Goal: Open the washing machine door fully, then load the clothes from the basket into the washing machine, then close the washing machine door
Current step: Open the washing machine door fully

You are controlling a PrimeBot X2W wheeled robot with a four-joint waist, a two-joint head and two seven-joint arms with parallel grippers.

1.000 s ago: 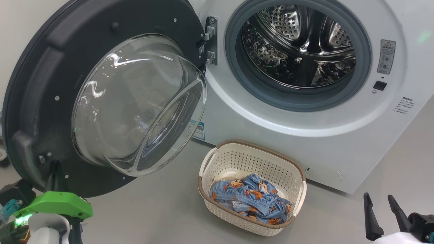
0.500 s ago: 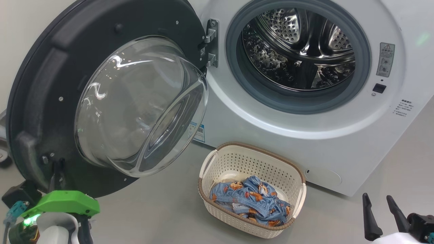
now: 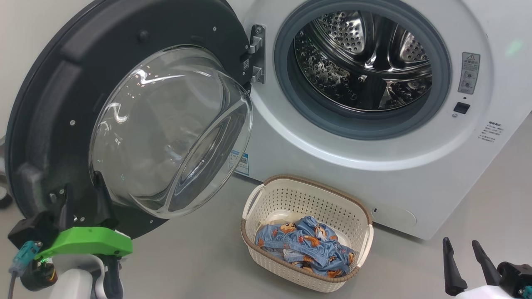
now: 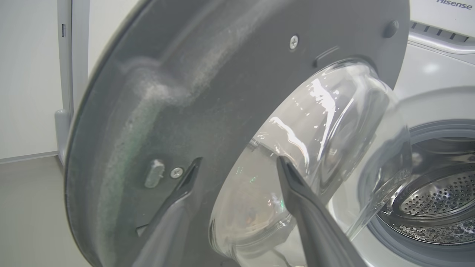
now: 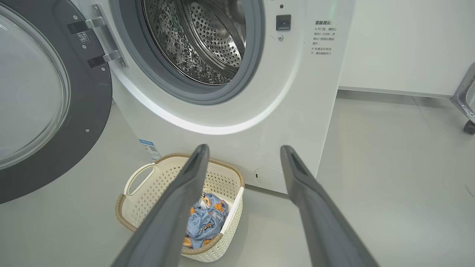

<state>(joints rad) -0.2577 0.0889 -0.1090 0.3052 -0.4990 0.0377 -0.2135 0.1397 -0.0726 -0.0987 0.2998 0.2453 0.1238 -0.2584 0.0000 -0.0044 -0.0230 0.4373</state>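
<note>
A smooth pale-grey floor [image 3: 199,257] runs under everything and meets a plain white wall [image 5: 400,44] at a low skirting. The left claw [image 4: 237,163] stands spread just in front of the inner face of the washing machine door [image 3: 50,104], one finger over the dark rim and the other over the glass bowl. I cannot tell whether either finger touches. The door is swung wide on its hinge [image 3: 257,54]. The right claw [image 3: 460,245] is spread too and holds nothing. Beyond and below its fingers sits the basket [image 5: 156,193] with the clothes [image 5: 206,222] inside, close against the washing machine [image 3: 374,174]. To that claw's right, open floor reaches as far as a castor [image 5: 468,127]. "Hisense" [image 4: 454,4] reads above the left claw. A blue label [image 3: 241,160] and a grey warning sticker [image 3: 468,72] carry print too small to read.
</note>
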